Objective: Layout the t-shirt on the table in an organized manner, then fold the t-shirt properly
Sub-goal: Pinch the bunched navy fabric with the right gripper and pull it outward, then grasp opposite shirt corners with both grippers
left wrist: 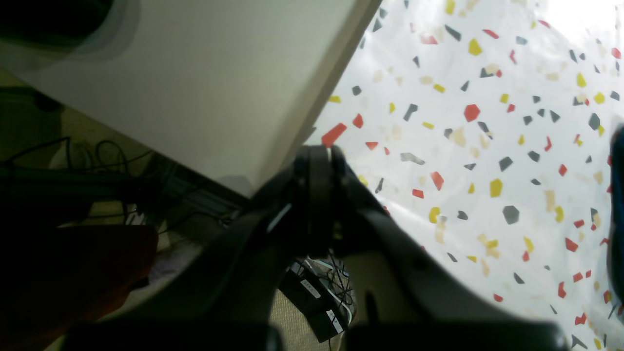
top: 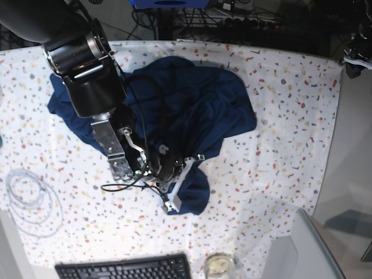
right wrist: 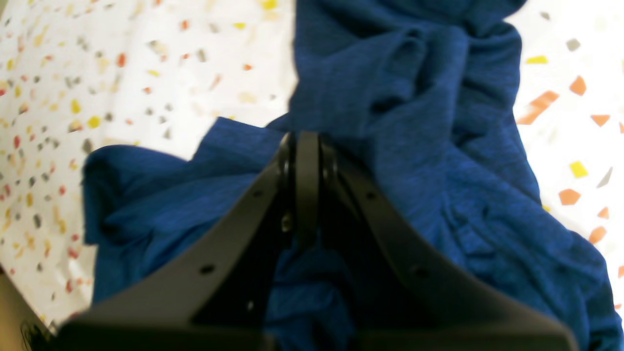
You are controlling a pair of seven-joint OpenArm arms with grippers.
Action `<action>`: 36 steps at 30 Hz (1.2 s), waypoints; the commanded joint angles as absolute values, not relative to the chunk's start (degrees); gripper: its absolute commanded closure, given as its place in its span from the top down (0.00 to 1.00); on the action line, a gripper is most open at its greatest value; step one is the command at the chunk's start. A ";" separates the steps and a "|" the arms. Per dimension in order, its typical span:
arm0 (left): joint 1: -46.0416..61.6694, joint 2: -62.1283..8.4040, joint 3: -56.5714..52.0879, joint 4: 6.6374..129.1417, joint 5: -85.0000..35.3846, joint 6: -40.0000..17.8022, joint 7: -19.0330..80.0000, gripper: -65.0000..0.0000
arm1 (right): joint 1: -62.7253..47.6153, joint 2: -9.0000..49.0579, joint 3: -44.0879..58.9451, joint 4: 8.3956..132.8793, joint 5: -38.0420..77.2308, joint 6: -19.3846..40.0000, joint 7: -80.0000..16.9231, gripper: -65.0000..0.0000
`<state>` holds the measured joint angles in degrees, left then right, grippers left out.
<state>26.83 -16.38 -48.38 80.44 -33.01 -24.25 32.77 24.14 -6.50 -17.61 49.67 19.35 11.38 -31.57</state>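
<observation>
With right fingers (right wrist: 307, 146) pinched shut on crumpled shirt (top: 192, 104) mid-tabletop (top: 279, 145) and left fingers (left wrist: 319, 161) shut empty off its edge, lifting risks dragging several bunched layers.

The gripper (right wrist: 307, 146) is pinching closed, its black fingers (right wrist: 308, 185) meeting tip to tip right against a fold of the shirt (right wrist: 429, 146). The blue cloth is lying bunched and wrinkled beneath it, spreading across the speckled table (right wrist: 122, 73), which is showing on both sides.
</observation>
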 commanded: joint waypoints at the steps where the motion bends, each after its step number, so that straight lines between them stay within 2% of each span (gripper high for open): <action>1: 27.21 -17.54 -48.84 81.45 -33.63 -24.48 31.60 0.00 | 26.95 -6.99 -17.54 49.71 20.09 11.47 -28.44 0.00; 5: 27.21 -17.54 -48.84 81.45 -33.63 -24.48 31.60 0.00 | 30.81 -6.90 -17.71 44.18 20.09 5.93 -25.63 0.01; 10: 27.21 -17.54 -48.75 81.45 -33.63 -24.48 31.60 0.00 | 31.43 -4.44 -17.71 45.76 20.09 -2.68 -25.63 0.11; 13: 27.21 -17.54 -48.75 81.45 -33.63 -24.48 31.60 0.00 | 27.03 -3.21 -17.89 54.99 20.09 -4.00 -27.03 0.17; 16: 27.21 -17.54 -47.78 81.54 -33.63 -24.48 31.60 0.00 | 20.79 -2.24 -19.38 68.88 20.09 -3.91 -33.36 0.31; 19: 27.21 -17.71 -43.65 82.51 -33.63 -24.48 31.60 0.00 | 13.67 1.45 -23.96 83.38 20.09 -3.91 -36.79 0.43; 24: 26.77 -17.54 -34.77 88.40 -33.63 -24.48 31.60 0.02 | 3.65 6.81 -25.01 94.55 20.09 -3.91 -36.79 0.45; 26: 25.98 -17.45 -31.52 90.24 -33.63 -24.48 31.60 0.24 | 1.45 8.22 -23.08 94.99 20.09 -3.91 -36.79 0.45; 28: 23.52 -17.45 -27.91 90.77 -33.63 -24.48 31.60 0.52 | -0.84 9.54 -20.44 94.99 20.09 -3.91 -36.79 0.45; 31: 17.98 -17.45 -25.10 84.88 -33.71 -24.48 31.52 0.81 | -3.65 11.65 -17.80 95.34 20.09 -3.91 -36.79 0.45; 33: 14.02 -17.45 -23.69 79.43 -33.80 -24.48 31.52 0.91 | -5.05 12.70 -16.57 95.34 20.09 -3.91 -36.79 0.45; 36: 9.36 -17.45 -19.38 75.03 -33.71 -25.71 31.43 0.91 | -7.08 13.76 -15.60 95.34 20.09 -3.91 -36.79 0.45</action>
